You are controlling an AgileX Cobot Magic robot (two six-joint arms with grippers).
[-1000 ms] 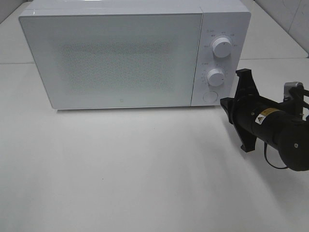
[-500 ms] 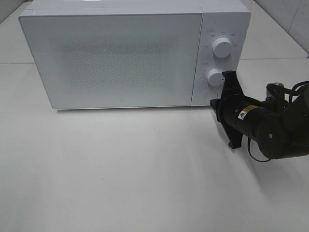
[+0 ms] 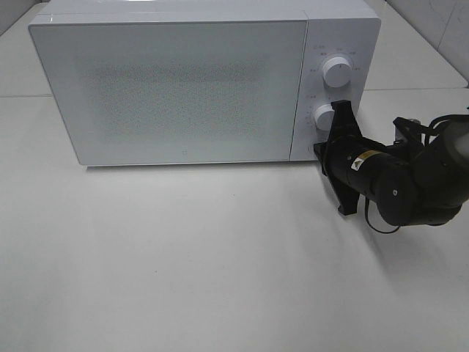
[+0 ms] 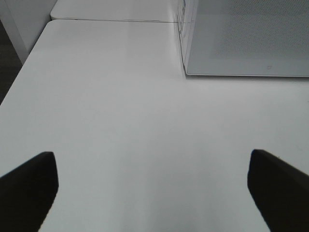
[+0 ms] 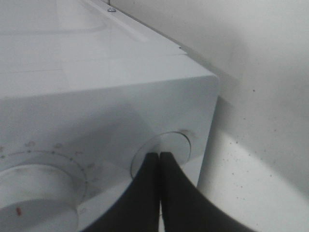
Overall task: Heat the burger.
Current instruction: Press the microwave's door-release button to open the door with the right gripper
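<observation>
The burger is out of view. A white microwave [image 3: 176, 88] stands at the back of the table with its door closed. My right gripper [image 3: 321, 150] is shut, and in the right wrist view its closed tips [image 5: 159, 157] rest against the round button [image 5: 170, 144] at the lower corner of the control panel, beside the lower knob [image 5: 34, 193]. Over bare table at the left, my left gripper [image 4: 154, 193] is open with nothing between its fingers [image 4: 29, 186]; it does not show in the exterior view.
The control panel carries two white knobs, an upper one [image 3: 336, 72] and a lower one [image 3: 327, 116]. The white table [image 3: 183, 257] stretches in front of the microwave. A corner of the microwave [image 4: 246, 38] appears in the left wrist view, and the table edge [image 4: 14, 92] runs beside it.
My right arm has moved left toward the microwave, bringing the shut gripper from beside the panel up to the round button. The left gripper stays open.
</observation>
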